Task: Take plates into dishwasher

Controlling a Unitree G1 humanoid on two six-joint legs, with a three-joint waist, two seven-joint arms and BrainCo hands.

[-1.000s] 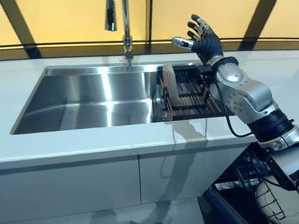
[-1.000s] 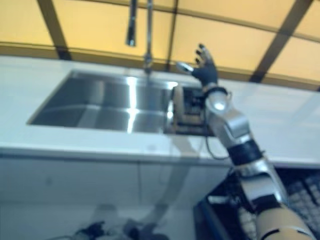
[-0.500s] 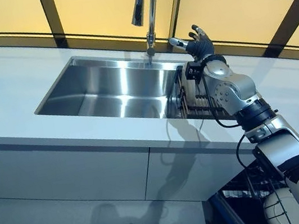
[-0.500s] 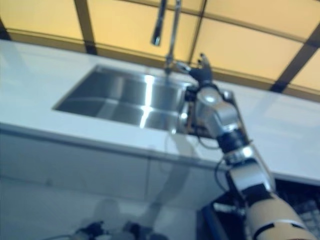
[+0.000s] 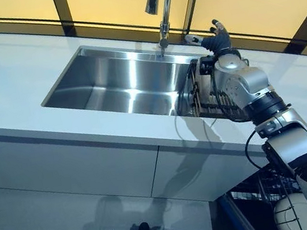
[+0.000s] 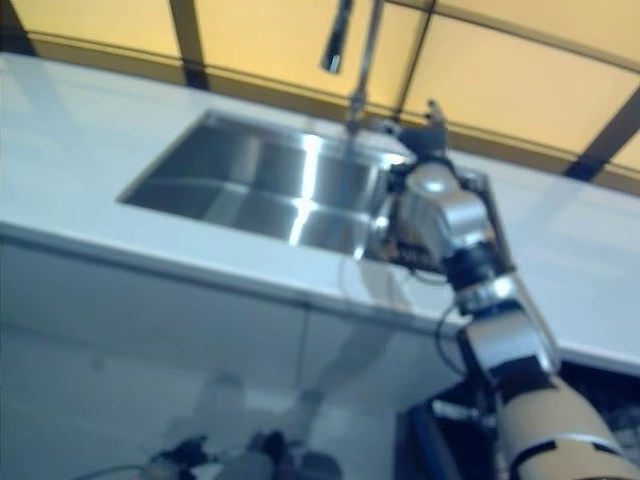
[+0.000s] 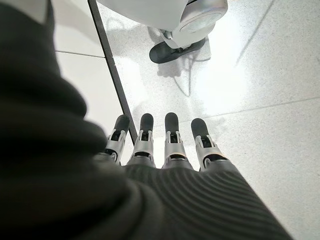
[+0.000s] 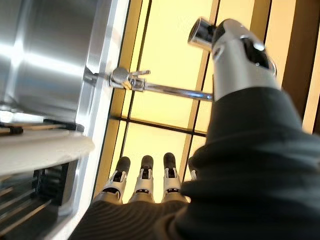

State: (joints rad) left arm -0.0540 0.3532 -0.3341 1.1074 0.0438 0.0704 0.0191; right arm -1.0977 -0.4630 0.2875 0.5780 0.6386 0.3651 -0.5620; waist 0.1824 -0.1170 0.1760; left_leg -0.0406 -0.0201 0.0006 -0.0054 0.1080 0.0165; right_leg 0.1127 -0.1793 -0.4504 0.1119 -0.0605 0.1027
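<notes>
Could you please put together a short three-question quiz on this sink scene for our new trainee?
1. True or false: the right hand already holds a plate.
2. Where does the dish rack sit: A) on the floor, B) at the right end of the sink, C) on the counter left of the sink?
3. Fill in: the left hand hangs low over the ____, fingers straight.

Key: 1. False, its fingers are open above the rack, near the faucet. 2. B. 3. floor.
</notes>
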